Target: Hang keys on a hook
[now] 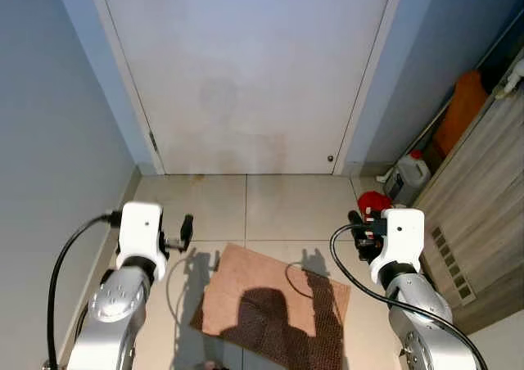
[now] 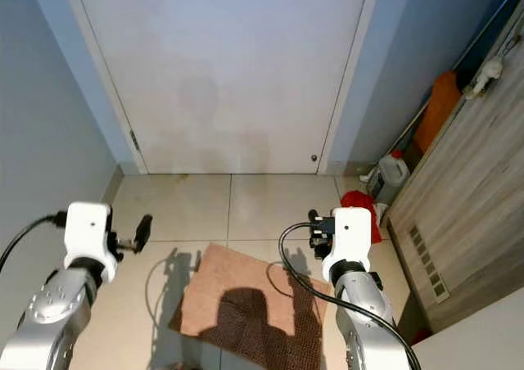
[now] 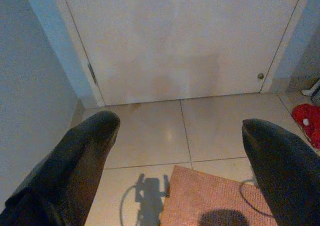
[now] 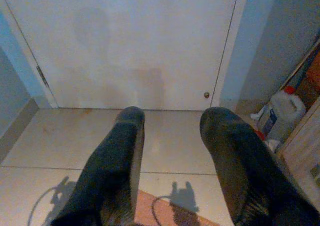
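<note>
Both the left gripper (image 3: 180,131) and right gripper (image 4: 172,121) spread apart, empty, facing a white door (image 1: 246,67).

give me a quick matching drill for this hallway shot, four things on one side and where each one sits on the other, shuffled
Things:
1. door
2. mat
3. jug
4. cabinet

Places:
A. on the tiles between the two arms
B. along the robot's right side
C. straight ahead, shut
D. in the corner by the door frame, right of the red thing

Pairs: 1-C, 2-A, 3-D, 4-B
</note>
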Available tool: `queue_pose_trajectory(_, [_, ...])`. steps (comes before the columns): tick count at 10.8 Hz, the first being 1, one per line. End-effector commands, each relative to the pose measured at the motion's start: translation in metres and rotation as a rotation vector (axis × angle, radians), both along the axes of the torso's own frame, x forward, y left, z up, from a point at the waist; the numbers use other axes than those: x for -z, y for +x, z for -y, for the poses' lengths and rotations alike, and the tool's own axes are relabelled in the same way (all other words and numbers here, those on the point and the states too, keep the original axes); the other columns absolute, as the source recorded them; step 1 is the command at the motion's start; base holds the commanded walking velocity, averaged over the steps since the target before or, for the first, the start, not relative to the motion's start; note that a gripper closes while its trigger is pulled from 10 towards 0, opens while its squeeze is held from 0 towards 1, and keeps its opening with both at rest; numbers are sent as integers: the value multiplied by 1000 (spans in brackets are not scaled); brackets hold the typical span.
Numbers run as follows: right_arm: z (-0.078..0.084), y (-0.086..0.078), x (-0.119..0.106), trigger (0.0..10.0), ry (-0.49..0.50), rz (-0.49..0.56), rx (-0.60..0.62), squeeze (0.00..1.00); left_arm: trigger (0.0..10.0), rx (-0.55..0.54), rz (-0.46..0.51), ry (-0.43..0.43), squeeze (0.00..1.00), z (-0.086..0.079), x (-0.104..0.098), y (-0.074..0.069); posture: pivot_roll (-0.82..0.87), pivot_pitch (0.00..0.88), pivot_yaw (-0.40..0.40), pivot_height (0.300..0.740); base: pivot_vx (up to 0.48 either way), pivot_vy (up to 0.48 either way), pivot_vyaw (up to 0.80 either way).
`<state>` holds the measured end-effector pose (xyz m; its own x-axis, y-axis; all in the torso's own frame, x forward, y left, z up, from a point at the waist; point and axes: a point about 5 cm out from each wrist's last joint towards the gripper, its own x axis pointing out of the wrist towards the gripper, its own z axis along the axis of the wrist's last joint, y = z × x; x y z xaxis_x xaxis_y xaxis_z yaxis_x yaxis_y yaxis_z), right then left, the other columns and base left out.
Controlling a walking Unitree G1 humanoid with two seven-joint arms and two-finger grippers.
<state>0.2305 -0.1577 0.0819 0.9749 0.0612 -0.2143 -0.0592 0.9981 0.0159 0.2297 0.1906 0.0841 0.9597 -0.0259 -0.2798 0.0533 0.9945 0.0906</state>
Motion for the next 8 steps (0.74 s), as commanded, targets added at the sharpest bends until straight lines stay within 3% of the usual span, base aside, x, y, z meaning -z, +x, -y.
queue_pose_trajectory(1, [1,-3,-4,10000,-12,24,-12,1000,10000,25,10,3,1000,7,-4,-1,-19,0,6,740,0,0,0])
queue_pose_trajectory(3, [1,-7,-6,10000,-22,38,-19,1000,10000,55,1,-7,1000,18,-2,-5,-49,0,26,740,0,0,0])
queue_pose_trajectory(5, [-11,-4,-4,10000,-53,40,-76,1000,10000,8,11,2,1000,9,-2,-7,-41,0,-8,740,0,0,0])
queue_pose_trajectory(8, [-5,-3,-5,10000,-106,48,-85,1000,10000,49,45,12,1000,24,-5,-12,-25,0,-25,740,0,0,0])
